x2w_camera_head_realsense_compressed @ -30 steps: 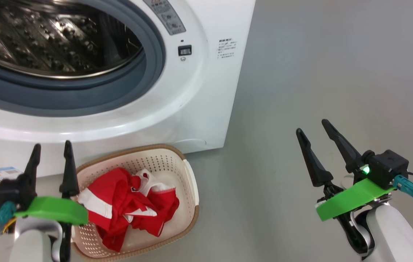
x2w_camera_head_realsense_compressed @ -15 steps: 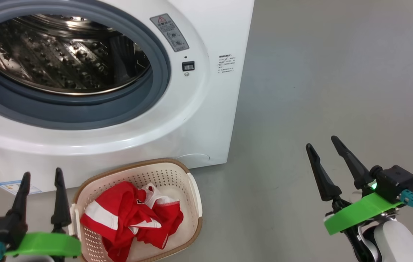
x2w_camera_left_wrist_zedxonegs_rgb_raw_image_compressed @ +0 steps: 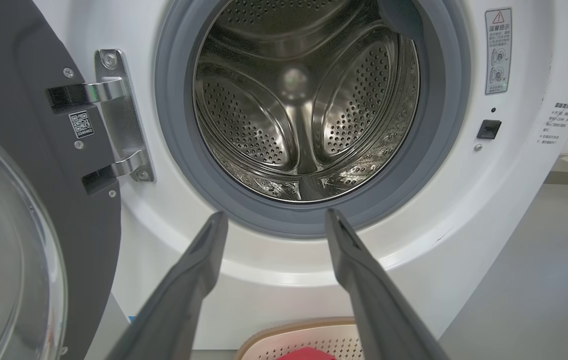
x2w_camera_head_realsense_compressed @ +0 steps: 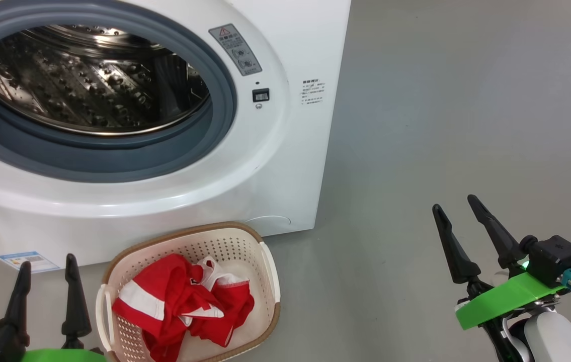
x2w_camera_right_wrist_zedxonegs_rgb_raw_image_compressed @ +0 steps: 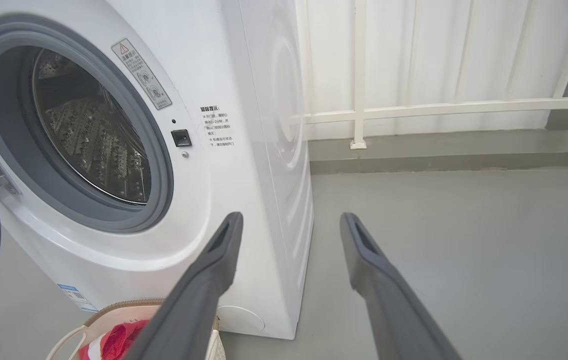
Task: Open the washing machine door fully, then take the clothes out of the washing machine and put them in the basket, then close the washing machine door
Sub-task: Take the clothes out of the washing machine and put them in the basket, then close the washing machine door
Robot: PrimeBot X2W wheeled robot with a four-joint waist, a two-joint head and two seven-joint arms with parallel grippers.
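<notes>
Red clothes (x2w_camera_head_realsense_compressed: 184, 301) heaped in the basket (x2w_camera_head_realsense_compressed: 270, 271), on the floor just in front of the washing machine (x2w_camera_head_realsense_compressed: 275, 166), with the steel drum (x2w_camera_left_wrist_zedxonegs_rgb_raw_image_compressed: 304, 100) bare as far as visible. Both spread wide and holding nothing: left gripper (x2w_camera_head_realsense_compressed: 47, 260) low before the machine beside the basket, right gripper (x2w_camera_head_realsense_compressed: 454, 202) well off to the machine's right. Probably down to the last step: reach for the washing machine door (x2w_camera_left_wrist_zedxonegs_rgb_raw_image_compressed: 23, 150), swung out at the machine's left, get behind its free edge and push it round until latched, minding the basket.

A smooth grey floor (x2w_camera_head_realsense_compressed: 441, 100) runs back to a white panelled wall (x2w_camera_right_wrist_zedxonegs_rgb_raw_image_compressed: 439, 50) crossed by a white rail (x2w_camera_right_wrist_zedxonegs_rgb_raw_image_compressed: 464, 108).
</notes>
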